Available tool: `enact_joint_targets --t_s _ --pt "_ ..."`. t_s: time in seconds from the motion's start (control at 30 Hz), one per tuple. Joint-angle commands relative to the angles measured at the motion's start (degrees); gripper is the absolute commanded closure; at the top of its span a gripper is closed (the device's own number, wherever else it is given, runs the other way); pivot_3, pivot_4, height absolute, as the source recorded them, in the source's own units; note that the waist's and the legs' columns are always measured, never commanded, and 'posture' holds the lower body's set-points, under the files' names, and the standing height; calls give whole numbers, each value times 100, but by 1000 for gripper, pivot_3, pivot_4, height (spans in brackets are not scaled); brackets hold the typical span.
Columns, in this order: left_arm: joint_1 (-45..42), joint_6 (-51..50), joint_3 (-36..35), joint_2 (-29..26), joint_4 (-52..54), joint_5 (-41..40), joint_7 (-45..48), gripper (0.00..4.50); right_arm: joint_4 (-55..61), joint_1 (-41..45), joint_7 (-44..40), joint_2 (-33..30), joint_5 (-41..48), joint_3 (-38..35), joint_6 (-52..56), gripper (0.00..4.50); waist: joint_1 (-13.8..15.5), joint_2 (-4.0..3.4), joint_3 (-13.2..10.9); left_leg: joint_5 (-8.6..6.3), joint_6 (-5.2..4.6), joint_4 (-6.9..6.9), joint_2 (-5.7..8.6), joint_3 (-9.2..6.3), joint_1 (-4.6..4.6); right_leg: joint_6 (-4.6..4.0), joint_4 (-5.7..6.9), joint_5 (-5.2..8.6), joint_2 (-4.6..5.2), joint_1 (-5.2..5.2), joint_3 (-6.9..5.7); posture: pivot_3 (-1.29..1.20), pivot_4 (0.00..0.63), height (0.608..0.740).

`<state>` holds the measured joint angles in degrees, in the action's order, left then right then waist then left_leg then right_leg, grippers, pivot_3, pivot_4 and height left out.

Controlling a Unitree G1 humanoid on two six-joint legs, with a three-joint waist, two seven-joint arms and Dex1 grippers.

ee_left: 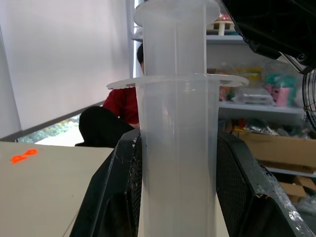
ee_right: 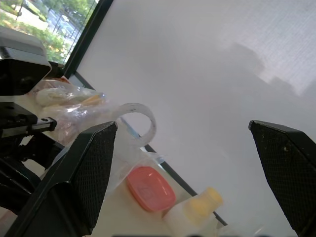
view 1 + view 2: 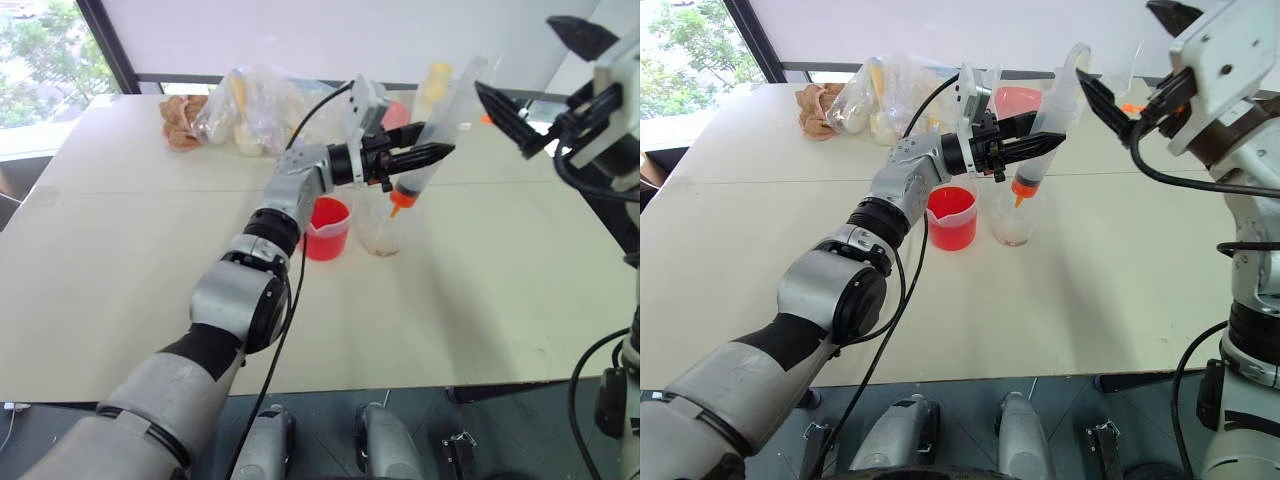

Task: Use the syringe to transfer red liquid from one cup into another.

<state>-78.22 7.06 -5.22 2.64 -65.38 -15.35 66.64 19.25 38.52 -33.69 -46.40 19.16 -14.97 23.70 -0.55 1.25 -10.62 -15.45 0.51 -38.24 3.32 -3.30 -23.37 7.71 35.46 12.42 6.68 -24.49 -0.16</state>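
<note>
From my head cameras, my left tool (image 3: 425, 157) is clenched around the barrel of the syringe (image 3: 432, 150), which stands tilted, its orange tip (image 3: 397, 205) pointing down just above the plain clear cup (image 3: 381, 232) and its plunger end leaning up and away toward my right side. That cup stands on the table (image 3: 120, 260) and shows only a little reddish residue at its bottom. Just beside it, on my left, stands the spouted cup (image 3: 326, 228) with the red liquid (image 3: 325, 238) filling much of it. My right tool (image 3: 1140, 70) hangs in the air near the syringe's upper end, its black fingers spread wide and grasping nothing. At the far edge of the table lie clear bags (image 3: 255, 105) of items, a yellow-capped bottle (image 3: 432, 88) and a flat pink lid.

From my left wrist, the syringe's frosted barrel (image 1: 177, 163) rises straight up between my two black fingers (image 1: 116, 192), which press on it from both sides; its flange and the plunger's flat top show above. A person in a red top (image 1: 126, 101) sits behind, by shelves.

From my right wrist, my fingers (image 2: 84, 173) stand far apart with nothing between them. Beyond them I see the curved plunger top (image 2: 140, 121), the pink lid (image 2: 150, 187) and the yellow-capped bottle (image 2: 197, 207).
</note>
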Motion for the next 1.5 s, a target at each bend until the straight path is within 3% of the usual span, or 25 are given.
enact_joint_targets --t_s 0.03,0.27,0.63,1.3,1.4,1.5 --pt "8 155 60 22 112 92 136 2947 -203 205 40 80 -137 128 -285 69 -2 0 0 0 0 0 0 1 0 0 0 0 0 0 0 0 150 740" --pt "71 172 36 7 102 222 22 2947 -841 415 -33 128 -352 346 -762 69 -4 -1 0 0 0 0 1 2 1 0 2 0 -1 -1 0 0 150 740" --pt "-98 61 -224 -123 -54 127 -171 2947 -357 -91 -127 -207 -116 -149 -360 69 5 -1 0 -1 -1 0 1 1 -1 0 -1 0 0 -1 0 0 150 740" --pt "93 247 -6 -26 -32 340 37 2947 -1024 390 -317 339 -273 477 -921 69 -7 -1 0 0 -1 0 1 2 0 0 0 0 -1 -1 0 0 150 740" --pt "103 268 -10 -8 -38 348 10 2947 -1094 455 -367 361 -328 523 -1021 951 -4 -1 0 0 -1 0 1 3 0 0 0 0 -1 -1 0 0 150 740" --pt "75 270 -38 26 -35 319 -25 2947 -1040 472 -451 370 -264 560 -997 2465 0 -1 0 0 -1 0 1 3 -1 0 0 0 -1 -1 0 0 150 740"
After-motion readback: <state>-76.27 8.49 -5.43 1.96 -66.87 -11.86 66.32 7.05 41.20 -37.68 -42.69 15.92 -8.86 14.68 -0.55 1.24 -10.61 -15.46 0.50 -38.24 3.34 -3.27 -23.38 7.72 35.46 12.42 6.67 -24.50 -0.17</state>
